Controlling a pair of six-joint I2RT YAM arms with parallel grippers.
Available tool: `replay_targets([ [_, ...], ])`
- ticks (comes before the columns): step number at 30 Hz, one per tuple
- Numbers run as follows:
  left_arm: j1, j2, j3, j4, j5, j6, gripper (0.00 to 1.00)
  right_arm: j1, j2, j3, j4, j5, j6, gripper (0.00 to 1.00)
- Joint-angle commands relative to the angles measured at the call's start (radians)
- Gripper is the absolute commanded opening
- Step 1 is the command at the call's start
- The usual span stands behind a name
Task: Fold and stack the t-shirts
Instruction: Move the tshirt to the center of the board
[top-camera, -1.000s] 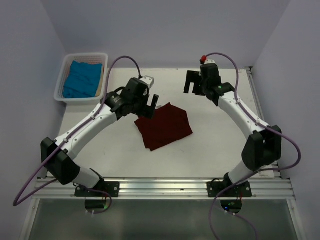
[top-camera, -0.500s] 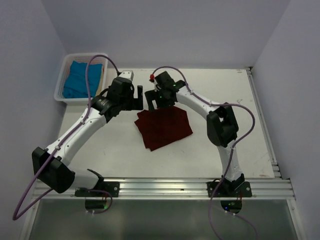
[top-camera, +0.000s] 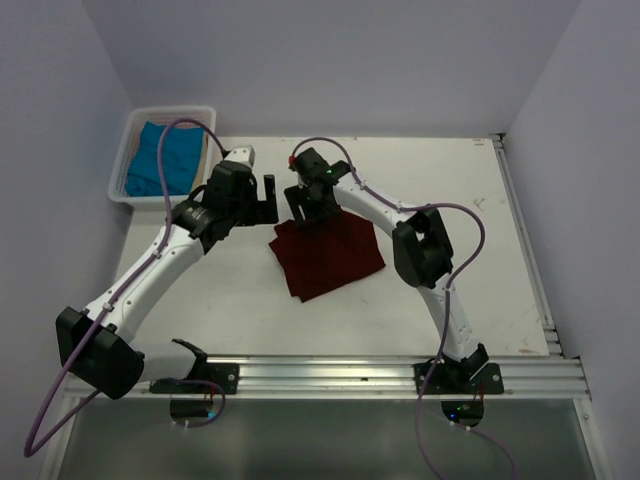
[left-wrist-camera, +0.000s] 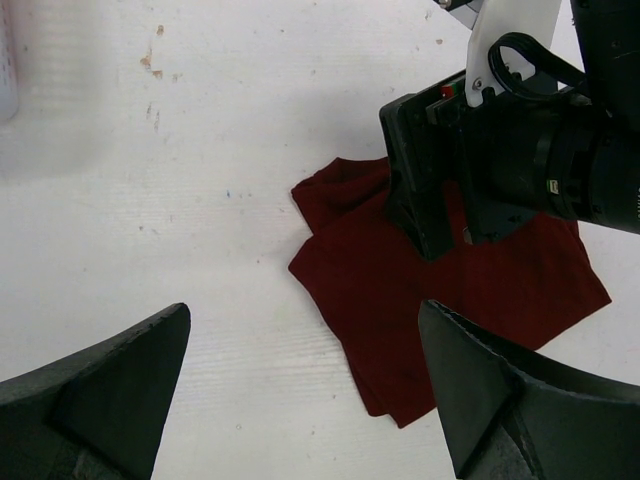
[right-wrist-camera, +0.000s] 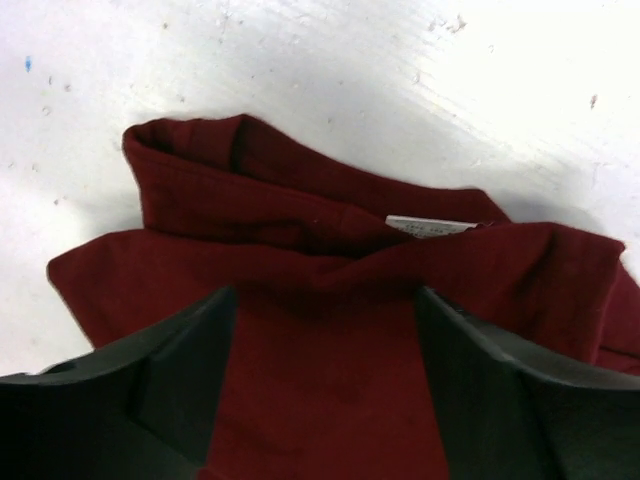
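Note:
A folded dark red t-shirt (top-camera: 330, 255) lies on the white table, mid-left. It also shows in the left wrist view (left-wrist-camera: 440, 300) and the right wrist view (right-wrist-camera: 320, 300), where its collar and white label (right-wrist-camera: 430, 226) face me. My right gripper (top-camera: 308, 212) is open, low over the shirt's far left corner, fingers straddling the cloth (right-wrist-camera: 322, 390). My left gripper (top-camera: 262, 203) is open and empty, above bare table just left of the shirt. A blue t-shirt (top-camera: 162, 160) lies in the white basket (top-camera: 126, 150) at the back left.
The table's right half and front (top-camera: 450, 290) are bare white surface. Purple walls close the back and sides. The right arm reaches across the table's middle to the left, its elbow (top-camera: 420, 245) beside the shirt's right edge.
My right gripper swung from the back right across to the shirt's far left corner and dropped onto it. My left gripper pulled back left, off the shirt.

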Motion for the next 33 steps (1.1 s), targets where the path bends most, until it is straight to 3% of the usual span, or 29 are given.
replay_targets([
  [1, 0.011, -0.032, -0.018, 0.052, 0.008, -0.015, 1.0, 0.007, 0.015, 0.055, -0.04, 0.063, 0.015, 0.71],
  [3, 0.011, -0.039, -0.025, 0.059, 0.01, -0.016, 1.0, 0.008, 0.02, 0.049, -0.037, 0.067, 0.02, 0.61],
  [4, 0.013, -0.041, -0.028, 0.059, 0.008, -0.016, 1.0, 0.008, 0.017, 0.038, -0.037, 0.068, 0.021, 0.49],
  [7, 0.013, -0.05, -0.038, 0.06, 0.013, -0.019, 1.0, 0.016, -0.014, -0.002, -0.022, 0.077, 0.026, 0.27],
  [8, 0.013, -0.055, -0.041, 0.062, 0.013, -0.019, 1.0, 0.019, -0.026, -0.016, -0.016, 0.083, 0.024, 0.1],
  [10, 0.013, -0.056, -0.045, 0.063, 0.016, -0.021, 1.0, 0.024, -0.075, -0.066, 0.007, 0.105, 0.03, 0.0],
  [18, 0.014, -0.059, -0.068, 0.086, 0.013, -0.026, 1.0, 0.028, -0.227, -0.197, 0.026, 0.154, 0.033, 0.0],
  [24, 0.014, -0.029, -0.091, 0.126, -0.006, -0.035, 1.0, 0.039, -0.448, -0.345, 0.057, 0.175, 0.027, 0.0],
  [33, 0.016, 0.151, -0.073, 0.23, 0.05, -0.023, 1.0, 0.045, -0.66, -0.425, -0.207, 0.309, 0.007, 0.0],
])
